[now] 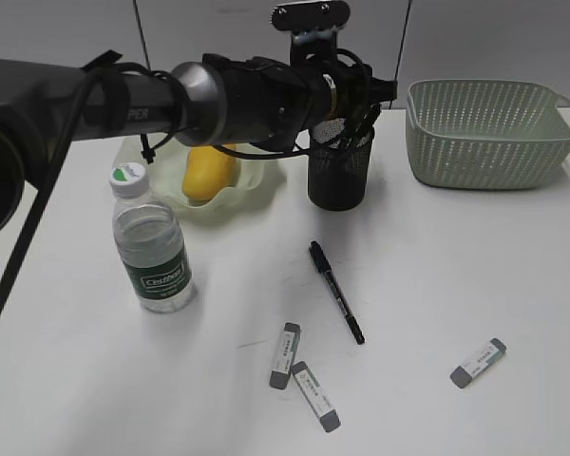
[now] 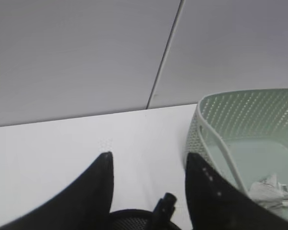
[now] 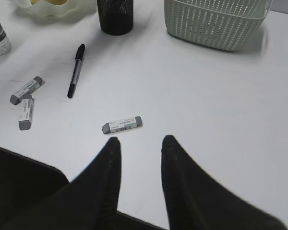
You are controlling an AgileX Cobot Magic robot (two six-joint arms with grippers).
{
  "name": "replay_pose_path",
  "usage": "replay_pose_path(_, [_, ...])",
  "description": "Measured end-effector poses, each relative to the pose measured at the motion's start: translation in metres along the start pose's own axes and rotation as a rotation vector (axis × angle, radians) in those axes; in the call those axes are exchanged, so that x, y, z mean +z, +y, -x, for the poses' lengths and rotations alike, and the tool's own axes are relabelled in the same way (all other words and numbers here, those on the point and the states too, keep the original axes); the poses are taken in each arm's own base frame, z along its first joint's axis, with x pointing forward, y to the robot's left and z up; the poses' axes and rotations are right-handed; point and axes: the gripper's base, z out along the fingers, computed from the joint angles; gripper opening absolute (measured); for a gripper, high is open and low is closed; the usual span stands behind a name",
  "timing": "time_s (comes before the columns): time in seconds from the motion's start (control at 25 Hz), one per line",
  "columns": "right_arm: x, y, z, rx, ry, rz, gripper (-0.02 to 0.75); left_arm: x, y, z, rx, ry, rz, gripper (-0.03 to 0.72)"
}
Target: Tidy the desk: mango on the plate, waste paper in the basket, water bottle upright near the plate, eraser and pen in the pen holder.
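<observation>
Judging handling, left to right: water bottle point(image 1: 152, 249) upright beside plate point(image 1: 256, 185), slick; mango point(image 1: 207, 173) on plate. Pen point(image 1: 335, 291) thin, stiff, light: pinch mid-barrel. Erasers point(image 1: 285, 355) small, grippy. Left claw point(image 2: 149, 165) apart over pen holder point(image 1: 340, 169); right claw point(image 3: 140, 143) apart, empty. White surface point(image 1: 456, 266), grey panelled wall.
</observation>
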Motion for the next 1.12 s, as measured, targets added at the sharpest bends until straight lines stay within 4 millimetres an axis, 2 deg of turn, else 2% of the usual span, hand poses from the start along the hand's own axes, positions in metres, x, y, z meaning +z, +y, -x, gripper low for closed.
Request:
replay_pose_path(0.08, [0.0,0.0,0.0,0.0,0.0,0.0,0.242,-0.007,-0.006,0.011,-0.005,-0.002,-0.046,0.375])
replay_pose_path(0.2, [0.0,0.0,0.0,0.0,0.0,0.0,0.241,-0.027,-0.023,0.04,-0.005,-0.013,-0.169,0.37])
replay_pose_path(0.36, [0.0,0.0,0.0,0.0,0.0,0.0,0.241,-0.068,-0.044,0.082,0.021,-0.037,-0.34,0.279])
replay_pose_path(0.48, [0.0,0.0,0.0,0.0,0.0,0.0,0.241,-0.103,-0.053,0.097,0.05,-0.007,-0.465,0.239])
replay_pose_path(0.6, [0.0,0.0,0.0,0.0,0.0,0.0,0.241,-0.132,-0.054,0.089,0.073,0.078,-0.565,0.23])
replay_pose_path(0.76, [0.0,0.0,0.0,0.0,0.0,0.0,0.241,-0.158,-0.04,0.058,0.106,0.194,-0.571,0.23])
replay_pose_path(0.88, [0.0,0.0,0.0,0.0,0.0,0.0,0.241,-0.17,-0.022,0.031,0.159,0.243,-0.497,0.23])
replay_pose_path(0.96, [0.0,0.0,0.0,0.0,0.0,0.0,0.24,-0.178,-0.009,0.025,0.236,0.22,-0.412,0.23])
replay_pose_path(1.12, [0.0,0.0,0.0,0.0,0.0,0.0,0.24,-0.195,0.019,0.028,0.379,0.129,-0.18,0.23])
